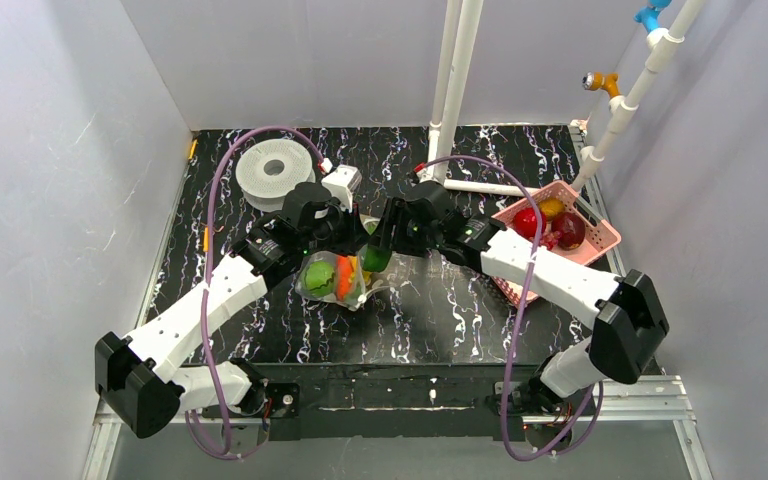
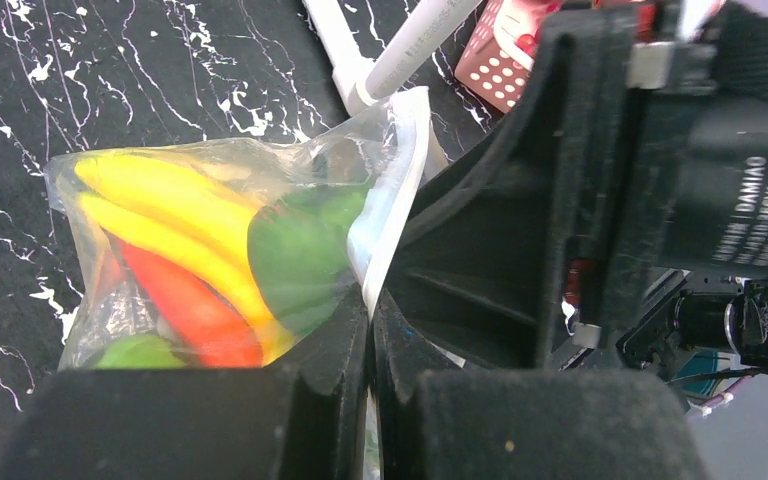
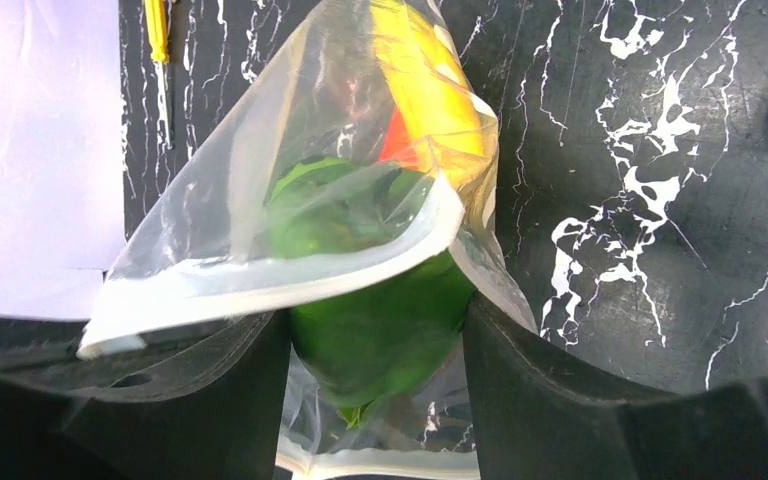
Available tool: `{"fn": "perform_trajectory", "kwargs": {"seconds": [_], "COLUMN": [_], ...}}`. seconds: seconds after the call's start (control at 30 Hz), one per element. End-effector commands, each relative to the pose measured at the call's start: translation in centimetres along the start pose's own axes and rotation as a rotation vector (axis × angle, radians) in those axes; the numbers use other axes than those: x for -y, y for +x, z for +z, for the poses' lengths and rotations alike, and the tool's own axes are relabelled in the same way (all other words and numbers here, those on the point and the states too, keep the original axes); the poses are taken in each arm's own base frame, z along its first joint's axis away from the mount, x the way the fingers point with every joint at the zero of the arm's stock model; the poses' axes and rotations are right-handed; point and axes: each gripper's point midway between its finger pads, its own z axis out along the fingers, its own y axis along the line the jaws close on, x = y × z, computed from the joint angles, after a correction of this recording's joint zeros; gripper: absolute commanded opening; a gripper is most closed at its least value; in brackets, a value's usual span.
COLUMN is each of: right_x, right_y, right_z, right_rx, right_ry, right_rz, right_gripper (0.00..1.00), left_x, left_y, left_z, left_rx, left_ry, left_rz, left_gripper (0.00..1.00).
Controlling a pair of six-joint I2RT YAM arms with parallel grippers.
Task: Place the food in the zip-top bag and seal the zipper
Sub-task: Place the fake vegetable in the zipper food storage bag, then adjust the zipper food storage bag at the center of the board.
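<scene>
Black marbled bench (image 1: pixel 440 310) lies bare from the bag (image 1: pixel 332 282) at centre to the near edge at 6 o'clock. Grey walls (image 1: pixel 60 200) close in at 9, 12 and 3. One spool (image 1: pixel 275 172) sits at 11 o'clock. One pink basket (image 1: pixel 603 232) sits at 2, well apart from the bag, with four pieces of food (image 1: pixel 527 221) showing: two red, one yellow and one dark purple. Clear and crumpled, the bag holds yellow, red and green pieces. The left fingers (image 2: pixel 330 370) are pressed together on its white zipper (image 2: pixel 400 190). The right fingers (image 3: pixel 530 390) pinch one green piece (image 3: pixel 380 330) at the open mouth, partly under the zipper.
</scene>
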Motion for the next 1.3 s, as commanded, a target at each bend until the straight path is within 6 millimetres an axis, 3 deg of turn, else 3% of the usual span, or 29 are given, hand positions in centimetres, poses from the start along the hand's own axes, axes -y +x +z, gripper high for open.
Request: {"fn": "perform_trajectory", "kwargs": {"seconds": [0.0, 0.3, 0.57, 0.83, 1.03, 1.27], "right_x": [-2.8, -3.4, -2.6, -1.9, 1.0, 5.3], "right_y": [-2.0, -1.5, -1.3, -1.2, 0.3, 2.2], "right_z": [0.2, 0.9, 0.4, -1.2, -3.2, -5.1], "right_rx": [0.043, 0.01, 0.006, 0.018, 0.005, -0.003], "right_ry": [-0.073, -0.094, -0.061, -0.05, 0.032, 0.16], "right_rz": [0.02, 0.003, -0.021, -0.041, -0.085, -0.118], "right_gripper": [0.36, 0.64, 0.86, 0.83, 0.67, 0.64], "left_x": [0.3, 0.3, 0.1, -0.2, -0.4, -0.5], "left_y": [-0.7, -0.8, -0.8, -0.7, -0.7, -0.6], "left_z": [-1.2, -1.2, -1.3, -1.2, -1.1, -1.0], "left_rx": [0.046, 0.053, 0.057, 0.057, 0.054, 0.051], "left_ry": [0.009, 0.009, 0.001, -0.014, -0.027, -0.034], "left_rz": [0.01, 0.006, 0.005, 0.003, -0.002, -0.003], "left_gripper": [0.0, 0.0, 0.0, 0.0, 0.0, 0.0]}}
